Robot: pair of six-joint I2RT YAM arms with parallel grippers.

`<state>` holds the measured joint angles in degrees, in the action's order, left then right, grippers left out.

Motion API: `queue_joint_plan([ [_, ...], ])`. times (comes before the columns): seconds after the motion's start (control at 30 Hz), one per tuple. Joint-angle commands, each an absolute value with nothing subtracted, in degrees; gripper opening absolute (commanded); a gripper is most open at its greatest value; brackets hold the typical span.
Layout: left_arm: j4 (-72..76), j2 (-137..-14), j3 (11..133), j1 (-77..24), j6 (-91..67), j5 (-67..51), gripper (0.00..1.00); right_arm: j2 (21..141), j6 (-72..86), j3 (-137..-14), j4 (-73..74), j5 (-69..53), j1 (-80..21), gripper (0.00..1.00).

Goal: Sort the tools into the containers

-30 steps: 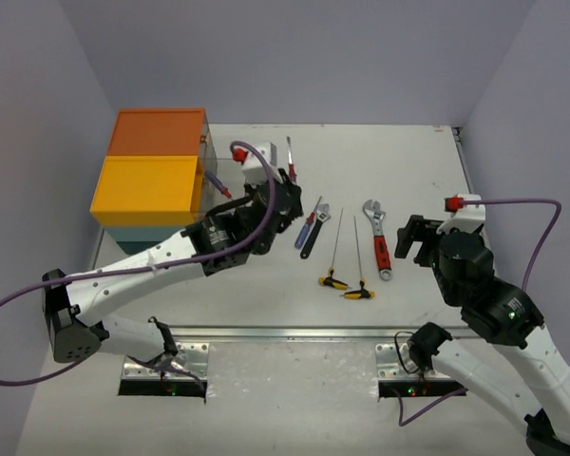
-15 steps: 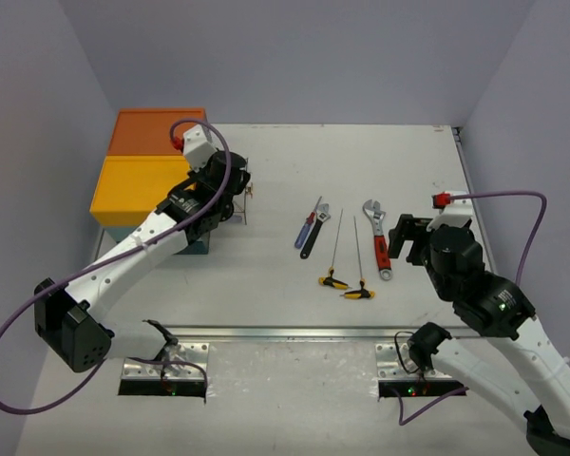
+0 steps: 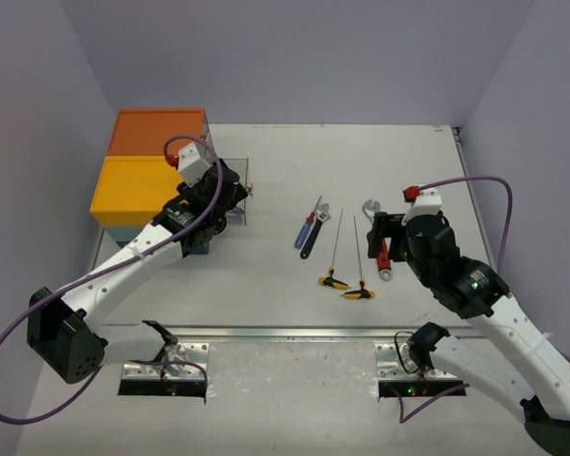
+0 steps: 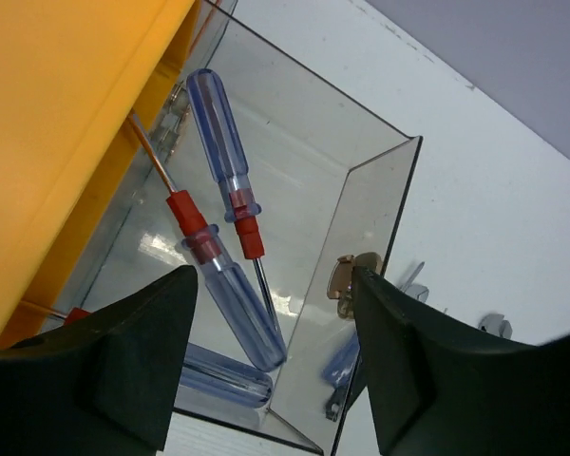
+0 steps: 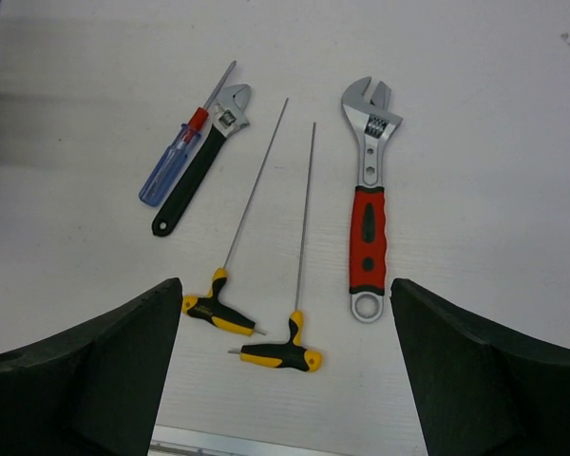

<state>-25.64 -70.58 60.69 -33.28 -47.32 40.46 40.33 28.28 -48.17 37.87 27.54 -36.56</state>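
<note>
The containers, a teal box unit with an orange top [image 3: 157,133] and a yellow top [image 3: 138,190], stand at the table's left. Its clear drawer [image 4: 361,218] is pulled out and holds three blue-handled screwdrivers [image 4: 233,304]. My left gripper [image 4: 274,313] hangs open just above that drawer, empty. Mid-table lie a blue screwdriver [image 5: 176,161], a black-handled wrench [image 5: 195,171], two yellow-black T-handle hex keys [image 5: 218,309] and a red-handled adjustable wrench [image 5: 369,214]. My right gripper [image 5: 283,313] hovers open over them, touching none.
A brass latch [image 4: 347,275] sits on the drawer's front wall. The yellow top [image 4: 66,114] overhangs the drawer's left side. Grey walls enclose the white table [image 3: 399,161] on three sides. A metal rail [image 3: 294,332] runs along the near edge.
My left arm swung from the table's middle to the drawer with a screwdriver, and its jaws have now opened. My right arm moved left, over the red wrench.
</note>
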Motion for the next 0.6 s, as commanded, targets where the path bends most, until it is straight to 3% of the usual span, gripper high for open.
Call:
queue_joint_plan([
  [0.0, -23.09, -65.47, 61.91, -32.96, -46.98, 37.65, 0.85, 48.83, 29.38, -48.46, 30.68, 21.59, -36.65, 0.91],
  [0.07, -22.73, -63.19, 63.36, -32.87, -44.91, 36.24, 1.0, 54.32, 29.73, -49.36, 26.14, 18.04, -36.65, 0.92],
  [0.2, -21.05, -57.37, 65.0, -33.05, -38.45, 32.13, 1.0, 66.36, 32.05, -53.2, 19.9, 15.73, -36.63, 0.93],
  [0.27, -21.22, -53.13, 65.07, -33.05, -35.78, 29.1, 1.0, 75.19, 37.23, -56.61, 18.97, 16.83, -36.65, 0.98],
  [0.33, -22.32, -49.16, 64.4, -33.05, -32.28, 26.3, 1.0, 83.3, 43.83, -61.4, 19.37, 19.63, -36.65, 0.97],
  [0.47, -28.64, -42.5, 62.97, -33.03, -28.93, 24.58, 1.0, 100.97, 52.03, -74.49, 25.41, 21.79, -36.65, 0.84],
  [0.57, -33.91, -37.79, 62.18, -33.05, -26.32, 25.18, 1.0, 108.82, 59.29, -83.68, 30.3, 25.15, -36.74, 0.67],
])
